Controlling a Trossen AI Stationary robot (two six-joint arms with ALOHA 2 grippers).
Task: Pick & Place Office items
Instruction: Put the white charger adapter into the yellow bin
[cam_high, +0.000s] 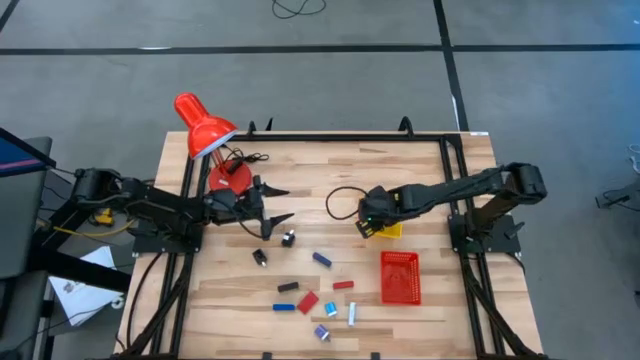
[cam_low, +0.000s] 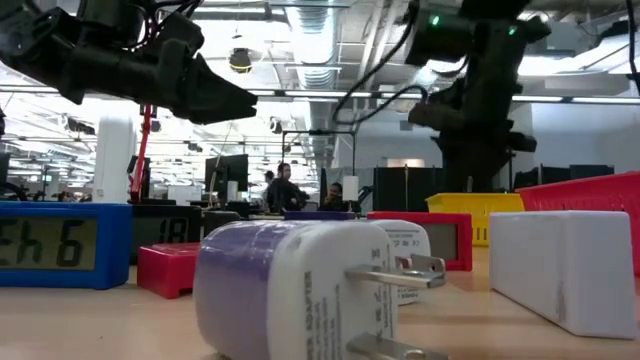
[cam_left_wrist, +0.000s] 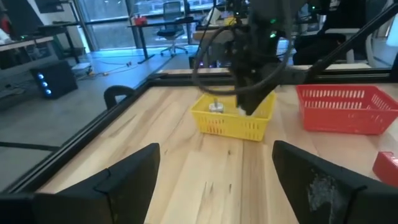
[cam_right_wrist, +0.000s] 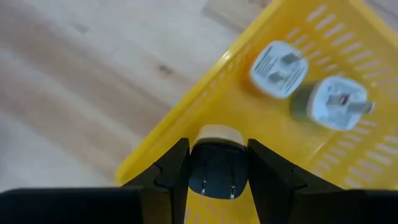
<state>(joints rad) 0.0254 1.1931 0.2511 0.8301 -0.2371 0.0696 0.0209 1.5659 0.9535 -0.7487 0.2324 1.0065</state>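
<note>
**Right wrist view: a dark plug adapter pinched over the yellow tray**

Right wrist view shows the right gripper (cam_right_wrist: 217, 163) pinching a small black plug adapter with a cream-coloured back (cam_right_wrist: 217, 167) between its two dark fingers, which press on its sides. The adapter's two metal prongs face the camera; its long axis runs away from the lens, cream end toward the slotted yellow plastic tray (cam_right_wrist: 186, 124) below. In the tray lie two white plug adapters: one round-cornered with a printed label (cam_right_wrist: 278, 69), one with prongs pointing sideways (cam_right_wrist: 336, 102). The tray's far corners are cut off by the picture edge.

In the high view the right gripper (cam_high: 371, 215) hangs over the yellow tray (cam_high: 392, 232), beside the red mesh basket (cam_high: 400, 276). The held adapter is hidden there by the arm.

The left gripper (cam_high: 272, 204) hovers near the red desk lamp (cam_high: 205, 128), its fingers spread wide and holding nothing. The remaining small office items (cam_high: 312, 298), blue, red, black and white, lie scattered on the wooden table (cam_high: 420, 170); their facing is too small to make out.
</note>
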